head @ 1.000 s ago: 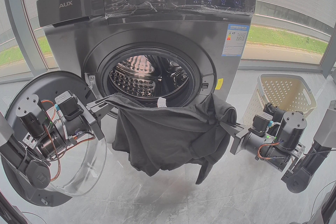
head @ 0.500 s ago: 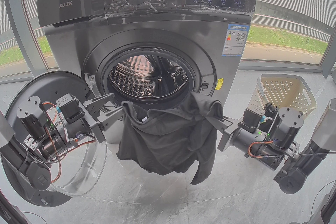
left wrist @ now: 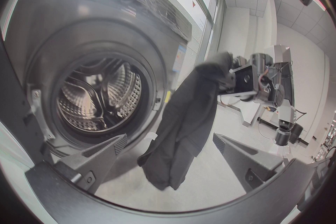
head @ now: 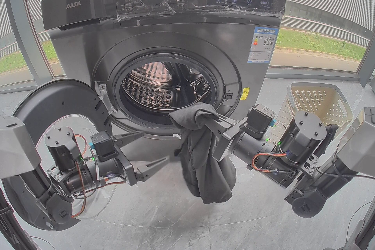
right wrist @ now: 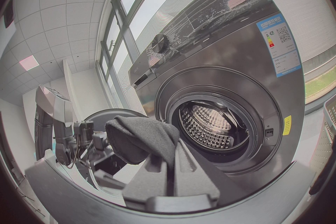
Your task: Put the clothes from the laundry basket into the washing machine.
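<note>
A dark grey garment hangs from my right gripper, which is shut on its top fold just below the drum opening of the grey washing machine. The cloth dangles down toward the floor, and its bunched top sits over the shut fingers. My left gripper is open and holds nothing, low at the left of the garment, in front of the swung-open round door. In the left wrist view its open fingertips frame the hanging cloth.
A cream laundry basket stands on the floor to the right of the machine, behind my right arm. The door hangs open on the left. Grey tiled floor lies in front of the machine, with glass walls behind.
My left gripper let go of the garment, opened and dropped down and back. The right gripper carried the cloth left toward the drum, and it now hangs bunched from that gripper alone.
</note>
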`<state>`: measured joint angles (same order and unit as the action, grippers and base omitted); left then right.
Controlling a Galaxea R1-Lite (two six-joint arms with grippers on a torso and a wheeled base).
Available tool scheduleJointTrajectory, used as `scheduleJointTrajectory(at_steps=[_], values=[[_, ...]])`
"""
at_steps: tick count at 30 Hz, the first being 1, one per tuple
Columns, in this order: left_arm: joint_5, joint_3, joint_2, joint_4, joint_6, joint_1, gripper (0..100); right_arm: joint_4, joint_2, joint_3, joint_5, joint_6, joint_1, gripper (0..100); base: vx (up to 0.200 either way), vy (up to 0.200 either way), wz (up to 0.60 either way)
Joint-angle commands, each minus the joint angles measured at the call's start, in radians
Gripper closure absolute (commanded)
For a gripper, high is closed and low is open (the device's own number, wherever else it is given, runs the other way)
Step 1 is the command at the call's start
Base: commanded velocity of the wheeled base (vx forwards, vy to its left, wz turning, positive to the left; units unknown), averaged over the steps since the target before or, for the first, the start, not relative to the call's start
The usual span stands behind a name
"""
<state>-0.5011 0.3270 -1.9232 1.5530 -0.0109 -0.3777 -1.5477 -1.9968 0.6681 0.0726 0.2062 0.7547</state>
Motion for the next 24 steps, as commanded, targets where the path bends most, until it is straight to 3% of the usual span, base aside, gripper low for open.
scheduleJointTrajectory(at_steps=[1, 10, 24], values=[[-0.001, -0.003, -0.082, 0.004, -0.001, -0.044, 0, 0.000, -0.007, 0.024, 0.000, -0.001, 0.005, 100, 0.000, 0.000, 0.00], [-0.002, 0.004, -0.171, 0.004, 0.000, -0.110, 0, 0.000, -0.007, 0.036, -0.004, -0.004, 0.012, 100, 0.000, 0.000, 0.00], [0.049, 0.196, -0.318, 0.006, 0.003, -0.107, 0, 0.000, -0.008, 0.036, -0.031, -0.008, 0.055, 100, 0.000, 0.000, 0.00]])
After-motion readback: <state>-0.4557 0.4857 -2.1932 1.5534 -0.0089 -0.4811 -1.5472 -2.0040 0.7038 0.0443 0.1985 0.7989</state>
